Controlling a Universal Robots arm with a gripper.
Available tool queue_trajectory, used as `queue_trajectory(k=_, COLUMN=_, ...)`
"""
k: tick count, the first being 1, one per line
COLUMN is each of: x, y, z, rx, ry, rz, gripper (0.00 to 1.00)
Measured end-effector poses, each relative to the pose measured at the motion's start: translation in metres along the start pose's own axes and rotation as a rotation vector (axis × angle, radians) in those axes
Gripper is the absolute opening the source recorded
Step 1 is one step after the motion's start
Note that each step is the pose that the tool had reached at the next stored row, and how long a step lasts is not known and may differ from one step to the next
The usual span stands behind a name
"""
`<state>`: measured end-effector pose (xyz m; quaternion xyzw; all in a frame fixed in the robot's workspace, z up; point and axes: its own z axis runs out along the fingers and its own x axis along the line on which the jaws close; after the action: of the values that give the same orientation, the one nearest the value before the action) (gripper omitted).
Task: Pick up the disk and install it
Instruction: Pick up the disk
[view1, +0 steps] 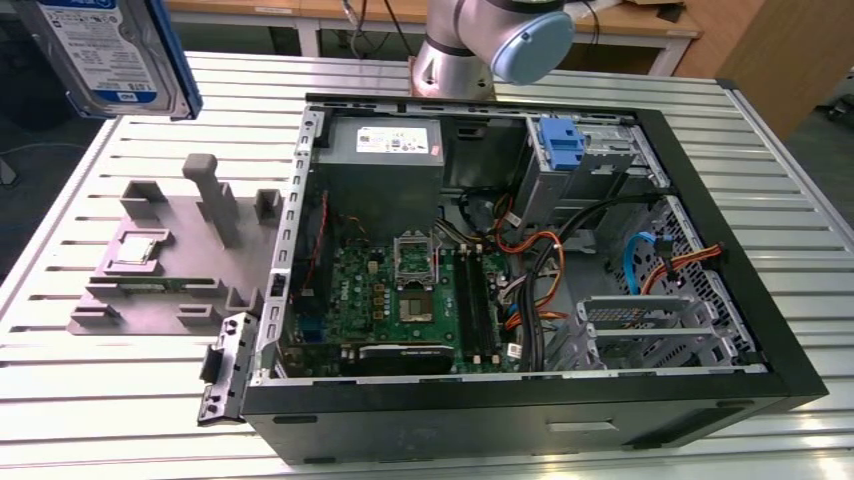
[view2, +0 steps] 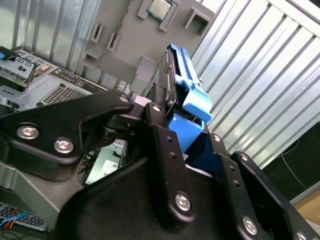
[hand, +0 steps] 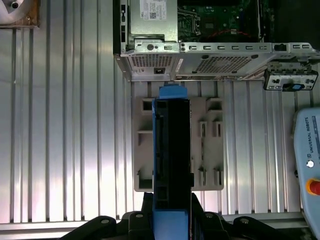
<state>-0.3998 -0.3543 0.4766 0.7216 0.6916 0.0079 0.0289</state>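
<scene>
**Grip.** The black two-fingered end effector (view2: 185, 131) is pinching the disk (view2: 186, 100), a flat silver-grey hard drive with a white-and-blue label framed by a blue plastic caddy. In the second wrist view its fingers (view2: 162, 145) press against the caddy's opposite sides.

**Location.** The disk is held in the air at the far left of the exterior view (view1: 114, 50), clear of the ribbed aluminium worktop (view1: 80, 400). In the first wrist view it hangs on edge directly over the grey moulded parts fixture (hand: 210, 150). The open black computer case (hand: 220, 60) lies beyond it. The disk is not yet installed.

**Risks (judgement).**
- The hold is on the plastic frame, not the metal body. If the frame flexes, the disk could tilt or slip and fall onto the fixture.
- Loose orange and black cables (view1: 547, 265) lie inside the case, just beside the grey metal drive cage (view1: 634, 320) at the near right. They could snag the caddy.
- A blue part (view1: 567, 145) already sits in the far-right bay, so room there looks limited.
- Any tilt in the grip could jam the caddy against a bay's rails.
</scene>
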Motion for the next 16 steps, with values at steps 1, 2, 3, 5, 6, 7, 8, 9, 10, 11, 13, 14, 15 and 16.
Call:
queue_trajectory(k=1, x=0.0000, y=0.0014, z=0.0001, rx=-0.0001, ry=0.0000, rz=0.000, gripper=0.37)
queue_trajectory(k=2, x=0.0001, y=0.0028, z=0.0002, rx=-0.0001, ry=0.0000, rz=0.000, gripper=0.37)
queue_trajectory(k=3, x=0.0001, y=0.0042, z=0.0002, rx=-0.0001, ry=0.0000, rz=0.000, gripper=0.37)
queue_trajectory(k=5, x=0.0002, y=0.0070, z=0.0004, rx=-0.0001, ry=0.0000, rz=0.000, gripper=0.37)
queue_trajectory(k=6, x=0.0003, y=0.0084, z=0.0005, rx=0.0000, ry=0.0000, rz=0.000, gripper=0.37)
queue_trajectory(k=7, x=0.0003, y=0.0098, z=0.0005, rx=0.0000, ry=0.0000, rz=0.000, gripper=0.37)
queue_trajectory(k=8, x=0.0004, y=0.0112, z=0.0006, rx=0.0000, ry=0.0000, rz=0.000, gripper=0.37)
queue_trajectory(k=9, x=0.0005, y=0.0126, z=0.0006, rx=0.0001, ry=0.0000, rz=0.000, gripper=0.37)
queue_trajectory(k=10, x=0.0005, y=0.0140, z=0.0007, rx=0.0000, ry=0.0000, rz=0.000, gripper=0.37)
queue_trajectory(k=11, x=0.0006, y=0.0153, z=0.0008, rx=0.0001, ry=0.0000, rz=0.000, gripper=0.37)
queue_trajectory(k=13, x=0.0007, y=0.0179, z=0.0010, rx=-0.0001, ry=0.0000, rz=0.000, gripper=0.37)
queue_trajectory(k=14, x=0.0007, y=0.0192, z=0.0010, rx=0.0000, ry=0.0000, rz=0.000, gripper=0.37)
queue_trajectory(k=15, x=0.0008, y=0.0206, z=0.0011, rx=0.0000, ry=0.0000, rz=0.000, gripper=0.37)
queue_trajectory(k=16, x=0.0009, y=0.0219, z=0.0012, rx=-0.0001, ry=0.0001, rz=0.000, gripper=0.37)
